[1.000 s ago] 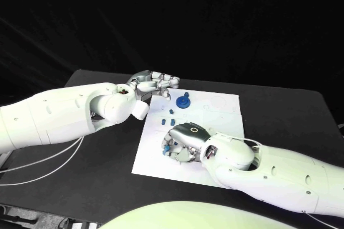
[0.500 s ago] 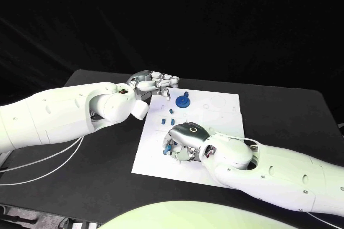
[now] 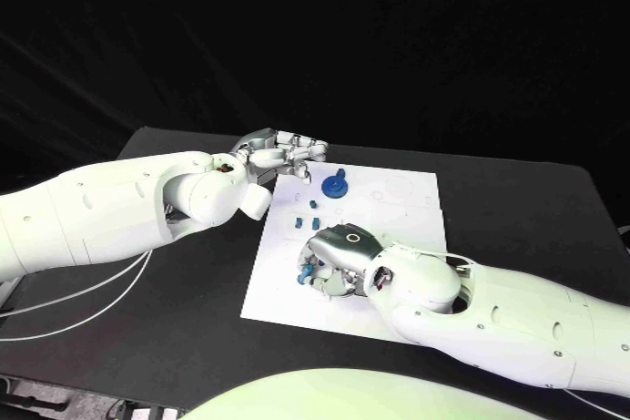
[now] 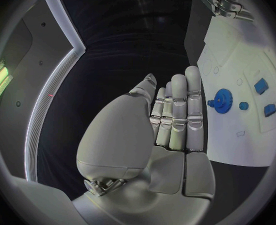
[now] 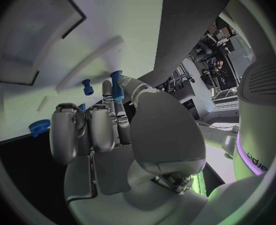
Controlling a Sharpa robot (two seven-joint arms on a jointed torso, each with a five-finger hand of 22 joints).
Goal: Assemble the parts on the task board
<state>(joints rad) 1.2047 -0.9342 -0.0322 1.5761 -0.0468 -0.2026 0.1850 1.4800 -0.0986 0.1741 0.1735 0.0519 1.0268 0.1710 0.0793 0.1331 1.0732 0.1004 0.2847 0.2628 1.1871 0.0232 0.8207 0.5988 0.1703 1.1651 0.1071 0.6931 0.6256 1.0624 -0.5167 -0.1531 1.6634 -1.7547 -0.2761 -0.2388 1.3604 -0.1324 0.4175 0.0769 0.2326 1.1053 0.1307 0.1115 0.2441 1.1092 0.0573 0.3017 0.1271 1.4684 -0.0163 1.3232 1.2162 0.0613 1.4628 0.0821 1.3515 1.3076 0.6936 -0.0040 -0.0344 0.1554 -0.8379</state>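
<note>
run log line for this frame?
left hand: open, at board's far edge | right hand: pinching blue part over task board | blue gear: on board

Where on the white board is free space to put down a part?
The task board is bare along its right side, right of the blue gear, and at its near-left corner. It is crowded between the small blue parts and the right hand; the left hand hovers at its far-left corner.

Left hand [image 3: 279, 153] flat, fingers [image 4: 178, 110] straight — right hand [image 3: 344, 256] pinching.
</note>
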